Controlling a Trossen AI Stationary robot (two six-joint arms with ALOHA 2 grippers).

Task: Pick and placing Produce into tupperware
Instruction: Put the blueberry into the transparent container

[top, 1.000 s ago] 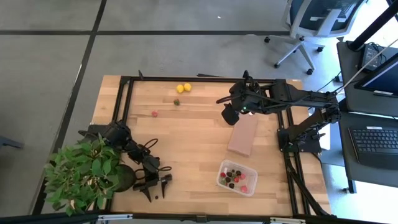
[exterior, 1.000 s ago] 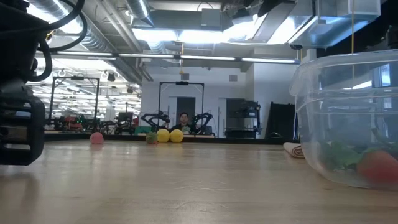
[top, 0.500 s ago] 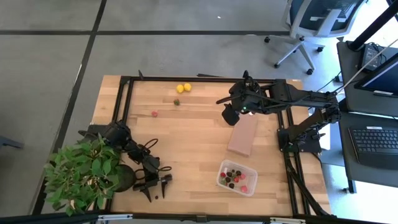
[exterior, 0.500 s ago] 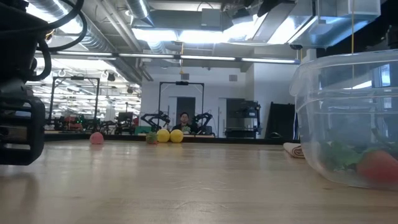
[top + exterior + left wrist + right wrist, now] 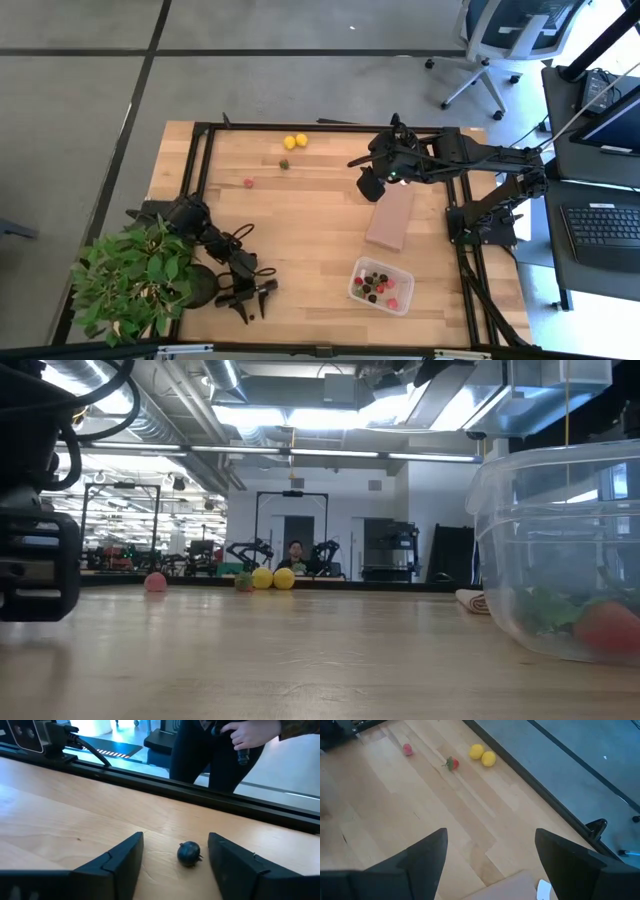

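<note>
A: Where does the produce sit right now?

B: Split up. Several red and dark pieces lie inside the tupperware (image 5: 381, 286), which rests on the bench (image 5: 300, 215) toward its near right part. Two yellow pieces (image 5: 295, 141) lie side by side near the far edge, a red piece with green leaves (image 5: 284, 165) sits just beside them, and a pink piece (image 5: 248, 183) lies a little further left. One dark berry (image 5: 189, 854) rests close to the near edge.

A: And the left end effector (image 5: 250, 298)?

B: It is low at the near left corner, spread wide, holding nothing. In its wrist view the dark berry lies on the wood between the two fingers (image 5: 120, 860), touching neither.

A: The right end effector (image 5: 369, 183)?

B: It hangs above the middle-right of the bench, also spread wide and empty, well apart from the yellow pieces.

A: What is around them?

B: A leafy potted plant (image 5: 135, 282) crowds the near left corner, right against the left arm. A flat, folded pinkish-tan cloth lies between the right end effector and the tupperware. A black frame rail (image 5: 203, 150) runs around the working area. Past the near edge, in the left wrist view, a person (image 5: 220, 750) in dark clothing stands with a hand holding a small dark object. An office chair (image 5: 505, 35) stands on the floor beyond the far right corner, and a laptop (image 5: 608, 225) sits on a desk to the right.
</note>
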